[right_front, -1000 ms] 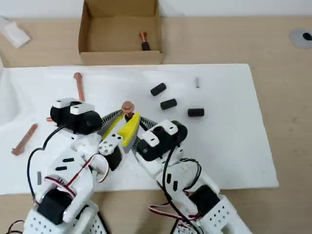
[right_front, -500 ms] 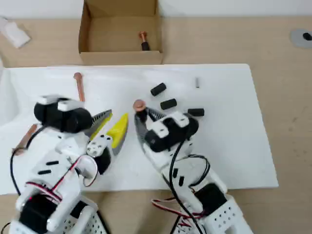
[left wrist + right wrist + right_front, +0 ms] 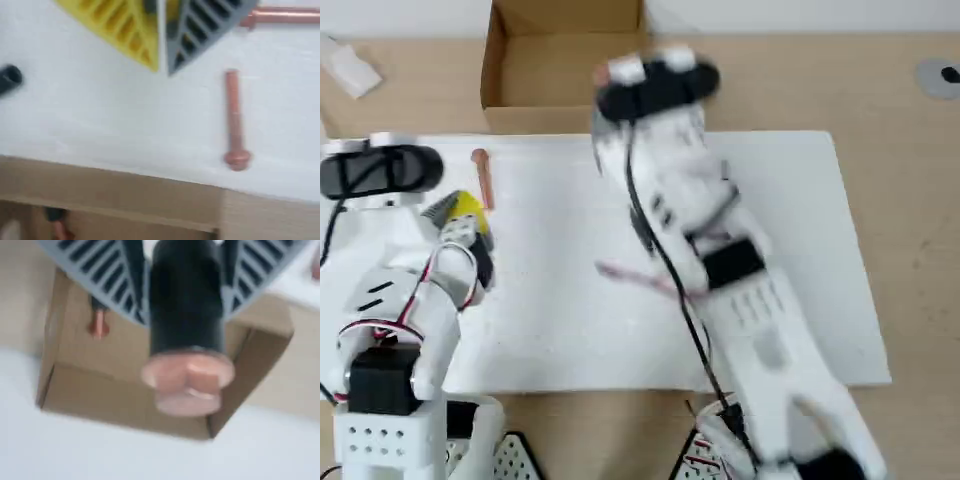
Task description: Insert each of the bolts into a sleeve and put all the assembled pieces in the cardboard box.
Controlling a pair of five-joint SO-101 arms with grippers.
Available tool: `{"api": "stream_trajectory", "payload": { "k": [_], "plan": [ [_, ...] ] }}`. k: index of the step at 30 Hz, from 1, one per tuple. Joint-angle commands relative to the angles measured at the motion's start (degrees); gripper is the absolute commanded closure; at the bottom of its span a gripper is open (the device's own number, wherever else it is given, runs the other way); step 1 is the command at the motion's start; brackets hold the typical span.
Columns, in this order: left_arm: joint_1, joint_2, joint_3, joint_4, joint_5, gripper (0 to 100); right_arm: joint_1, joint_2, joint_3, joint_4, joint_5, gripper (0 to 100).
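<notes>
1. Right gripper (image 3: 186, 315): grey fingers (image 3: 107, 270) clamp a black sleeve (image 3: 186, 342) from both sides. A copper bolt (image 3: 187, 382) sits in the sleeve, and its head pokes out of the sleeve's end.
2. The held pair hangs above the near wall of the box (image 3: 125, 395), clear of the box floor.
3. Right arm (image 3: 720, 260): stretched across the mat (image 3: 560, 300), its wrist end over the box's near right corner.
4. Box: open cardboard, standing on the table (image 3: 900, 200) just past the mat's far edge. One finished piece (image 3: 99, 322), a copper bolt in a black sleeve, lies on its floor.
5. Left gripper (image 3: 162, 67): the yellow finger (image 3: 115, 20) and its grey mate have their tips drawn together with only a hairline gap. Nothing is between them.
6. Left arm (image 3: 390, 310): over the mat's left side, with the gripper hanging above the far left part of the mat.
7. Loose bolt (image 3: 234, 120): flat on the mat near the far left corner and near the left gripper, not touching it. Its head is toward the far edge.
8. Second bolt (image 3: 285, 16): flat on the mat, its head end next to the grey finger; whether they touch I cannot tell.
9. Loose sleeve (image 3: 10, 79): black, on the mat, well apart from the loose bolt.
</notes>
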Motion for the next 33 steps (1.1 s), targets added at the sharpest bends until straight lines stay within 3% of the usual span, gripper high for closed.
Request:
{"api": "stream_trajectory", "payload": {
  "k": [1,11,21,26,33],
  "plan": [
    [-3.1,0.2,1.7,-1.8,0.1,100,1.8,15.8,-20.3,1.1,-0.7,98.9],
    [-6.2,0.2,5.8,-5.3,-0.1,100,7.5,56.4,-60.4,4.3,-4.4,98.9],
    [-6.3,0.2,12.7,-12.6,-2.4,100,8.8,89.0,-100.5,16.1,-4.2,98.9],
    [-6.4,0.2,13.3,-12.6,-2.5,100,10.6,98.9,-110.4,18.6,-4.3,98.9],
    [-6.1,0.2,14.4,-12.9,-2.4,100,11.8,102.1,-111.2,19.2,-4.1,98.9]
  ]
}}
